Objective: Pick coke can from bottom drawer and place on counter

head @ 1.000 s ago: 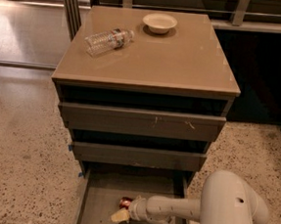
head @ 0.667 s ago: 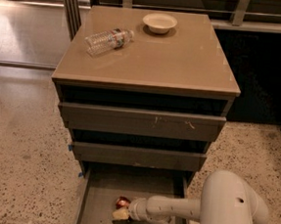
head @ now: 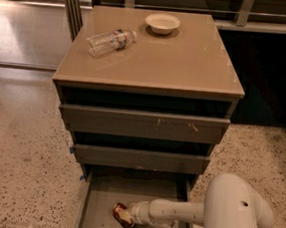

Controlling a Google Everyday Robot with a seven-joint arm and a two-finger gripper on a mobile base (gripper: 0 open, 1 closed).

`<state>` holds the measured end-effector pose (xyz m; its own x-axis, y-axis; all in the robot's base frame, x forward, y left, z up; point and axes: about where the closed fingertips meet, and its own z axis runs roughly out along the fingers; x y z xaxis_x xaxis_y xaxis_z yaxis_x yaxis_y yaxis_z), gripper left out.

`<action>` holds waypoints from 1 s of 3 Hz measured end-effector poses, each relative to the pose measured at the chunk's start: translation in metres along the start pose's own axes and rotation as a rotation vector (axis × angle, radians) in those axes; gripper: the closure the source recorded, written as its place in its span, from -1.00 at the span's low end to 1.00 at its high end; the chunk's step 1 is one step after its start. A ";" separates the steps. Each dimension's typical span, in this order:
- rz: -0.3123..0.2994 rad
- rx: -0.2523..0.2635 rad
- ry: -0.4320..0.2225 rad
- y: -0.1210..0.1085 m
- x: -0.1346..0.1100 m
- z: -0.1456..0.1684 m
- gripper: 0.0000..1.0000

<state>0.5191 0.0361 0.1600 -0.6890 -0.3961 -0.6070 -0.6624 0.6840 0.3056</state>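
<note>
The floor (head: 22,175) is pale and full of small dark specks. A dark cabinet stands on it, and a dark rail runs behind the cabinet.

The counter (head: 187,70) is the smooth tan top of the cabinet. A clear water bottle (head: 109,40) lies on its side near the back left corner. A small pale bowl (head: 162,23) sits near the back edge, a bit to the right of the bottle and apart from it.

Under the counter are two upper drawers (head: 142,123) with plain dark fronts. The bottom drawer (head: 100,197) is pulled out, and its flat grey floor shows.

The coke can (head: 122,215) is inside the bottom drawer, low down near the front and about in the middle. It is red and looks tipped over.

The white arm (head: 174,211) comes in from the right and goes down into the drawer. The pincer (head: 131,215) is at the can's right side, right up against it. I cannot tell if the pincer is open or closed, or if it grips the can.
</note>
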 end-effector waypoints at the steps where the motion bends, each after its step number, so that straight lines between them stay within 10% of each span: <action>1: 0.000 0.000 0.000 0.000 0.000 0.000 0.89; 3: 0.000 -0.001 -0.001 0.000 0.000 0.000 1.00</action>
<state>0.5189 0.0360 0.1601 -0.6890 -0.3955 -0.6073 -0.6623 0.6838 0.3061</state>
